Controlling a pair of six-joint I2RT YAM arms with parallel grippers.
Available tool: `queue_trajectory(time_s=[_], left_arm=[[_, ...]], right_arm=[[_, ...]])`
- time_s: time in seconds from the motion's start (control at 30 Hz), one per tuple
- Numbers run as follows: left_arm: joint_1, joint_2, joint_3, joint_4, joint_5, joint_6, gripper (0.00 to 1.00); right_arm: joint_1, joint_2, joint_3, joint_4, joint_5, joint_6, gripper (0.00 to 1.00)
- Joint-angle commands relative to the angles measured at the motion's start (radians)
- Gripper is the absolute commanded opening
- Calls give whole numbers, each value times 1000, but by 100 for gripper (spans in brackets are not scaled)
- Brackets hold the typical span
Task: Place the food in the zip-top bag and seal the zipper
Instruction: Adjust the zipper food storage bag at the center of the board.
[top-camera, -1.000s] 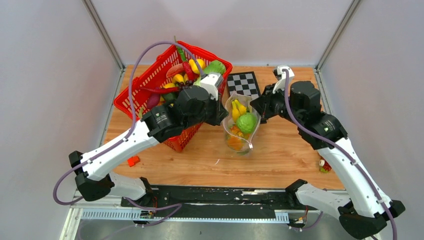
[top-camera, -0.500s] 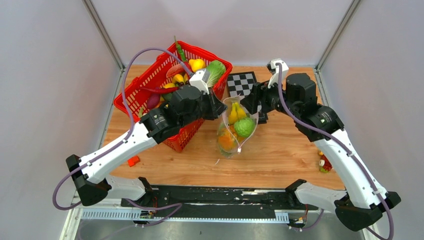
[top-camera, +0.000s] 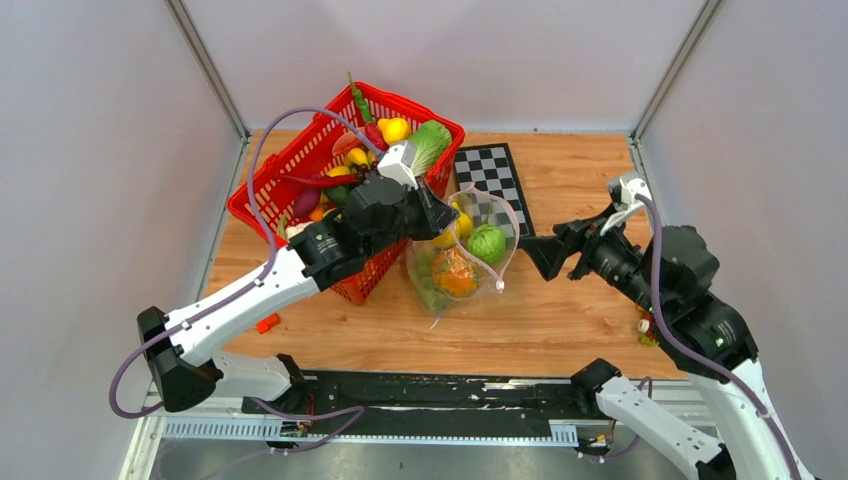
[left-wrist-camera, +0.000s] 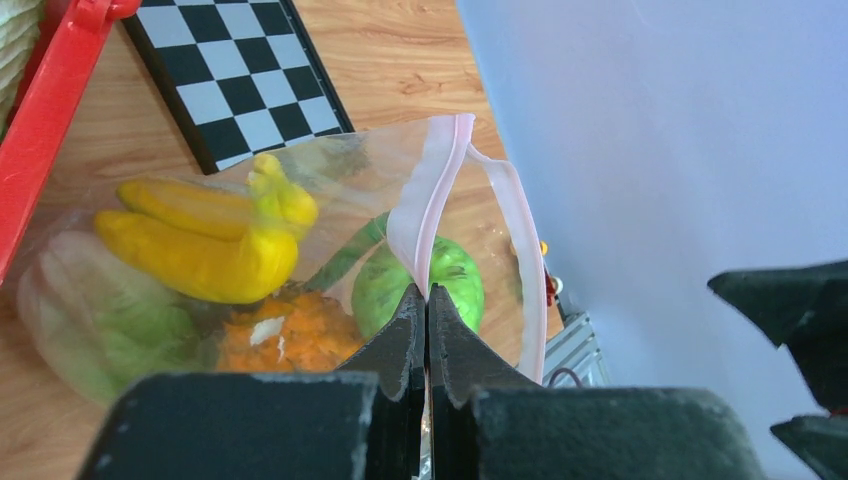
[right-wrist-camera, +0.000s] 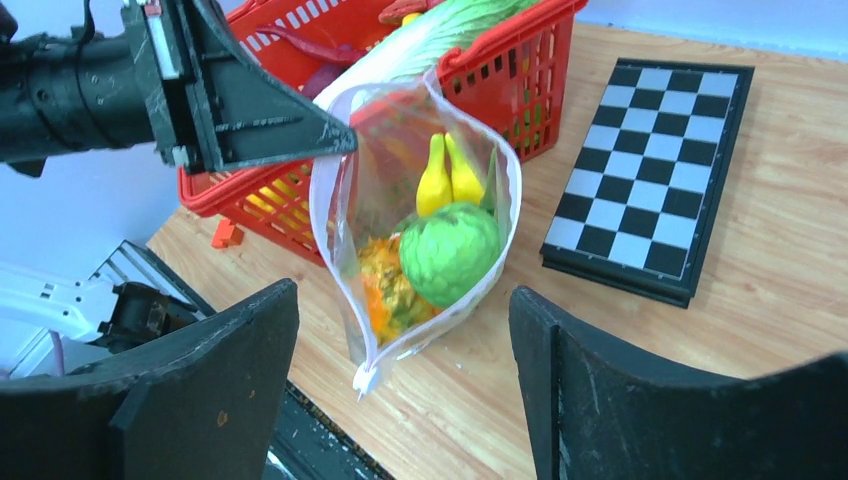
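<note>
The zip-top bag (top-camera: 462, 255) hangs by its mouth between the basket and the checkerboard, its bottom on the wood. Food shows through it: yellow bananas (right-wrist-camera: 447, 175), a round green piece (right-wrist-camera: 450, 250), an orange piece (left-wrist-camera: 290, 345) and pale lettuce (left-wrist-camera: 100, 320). The mouth gapes wide. My left gripper (left-wrist-camera: 427, 292) is shut on the pink zipper (left-wrist-camera: 437, 195) at the bag's left side, seen from above as well (top-camera: 440, 222). My right gripper (top-camera: 540, 255) stands open to the right of the bag, apart from it, its jaws empty (right-wrist-camera: 402, 292).
A red mesh basket (top-camera: 300, 165) with several more toy foods stands behind my left arm. A folded checkerboard (top-camera: 490, 170) lies behind the bag. A small red piece (top-camera: 266, 322) lies at the front left, another small toy (top-camera: 648, 330) at the right edge.
My right gripper opened, let go of the bag's right side and drew back to the right. The bag swung left and sagged, now held by the left gripper alone.
</note>
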Motion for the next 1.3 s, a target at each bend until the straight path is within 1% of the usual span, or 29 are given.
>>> queue_trajectory(time_s=[0.0,0.07,0.2,0.3,0.4,0.47,0.53,0.63,0.73,0.8,0.87,0.93,1.0,1.07,1.13,1.27], left_arm=[[6,-30,-6,122,-51,-50,0],[6,-27,-11,135,-58,-53,0],[13,-23,-5,139,-65,-48,0],[20,-23,-8,144,-73,-52,0],[27,-18,-9,147,-72,-56,0],[28,-15,-12,154,-68,-59,0],[30,-15,-11,154,-64,-59,0],[30,-22,-21,155,-65,-59,0],[31,-29,-26,152,-64,-48,0],[30,-37,-33,144,-65,-38,0],[32,-50,-52,149,-72,-37,0],[32,-63,-65,153,-79,-37,0],[32,-70,-65,145,-82,-31,0],[32,-75,-68,143,-83,-29,0],[32,-77,-70,144,-85,-28,0],[32,-81,-71,144,-84,-27,0]], right_arm=[[4,-76,-113,58,-44,80,77],[4,-101,-180,102,-98,104,77],[16,-104,-270,120,-189,135,75],[62,-131,-329,165,-167,158,74],[146,-142,-361,212,-131,152,74],[207,-115,-361,213,-78,136,74],[268,-94,-366,214,19,131,74],[331,-78,-386,256,111,127,71],[340,-79,-351,267,161,150,73],[340,-95,-309,254,278,182,75],[341,-100,-274,227,406,181,75],[339,-78,-225,192,476,155,75],[336,-24,-167,130,565,176,73],[326,24,-134,103,593,195,72],[312,67,-116,102,577,220,70],[289,140,-101,99,528,256,62]])
